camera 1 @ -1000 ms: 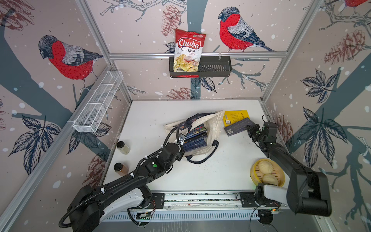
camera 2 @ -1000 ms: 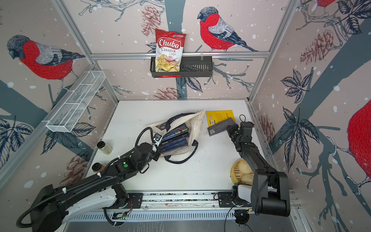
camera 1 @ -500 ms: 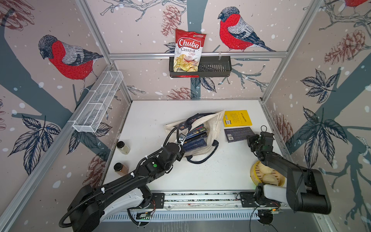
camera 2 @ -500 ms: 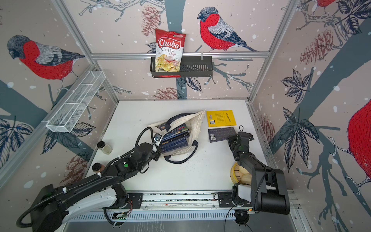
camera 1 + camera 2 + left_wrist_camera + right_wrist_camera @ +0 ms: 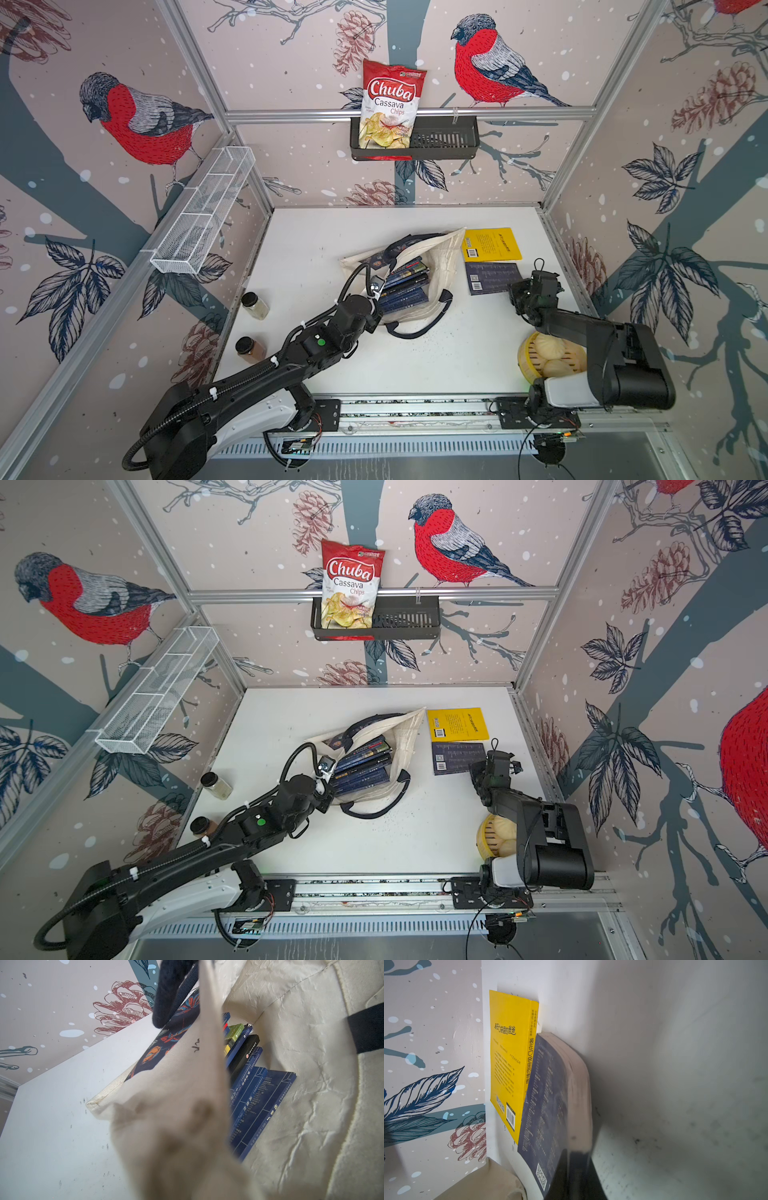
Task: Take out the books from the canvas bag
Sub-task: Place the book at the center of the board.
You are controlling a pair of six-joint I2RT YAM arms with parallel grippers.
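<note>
While my left claw pinches bag, right claw clamps navy book; bagged books lie leftward, lengthwise toward it.

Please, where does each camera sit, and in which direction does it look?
Both top views: high at the front, looking down on table, canvas bag, whole left arm with left gripper, right arm with right gripper.
Left wrist: on the left arm, looking into the bag at the books; blurred cloth hides its gripper.
Right wrist: on the right arm, low, looking along the navy book to the yellow book; two dark fingertips show.
Shared: the top views show those two books too.
</note>
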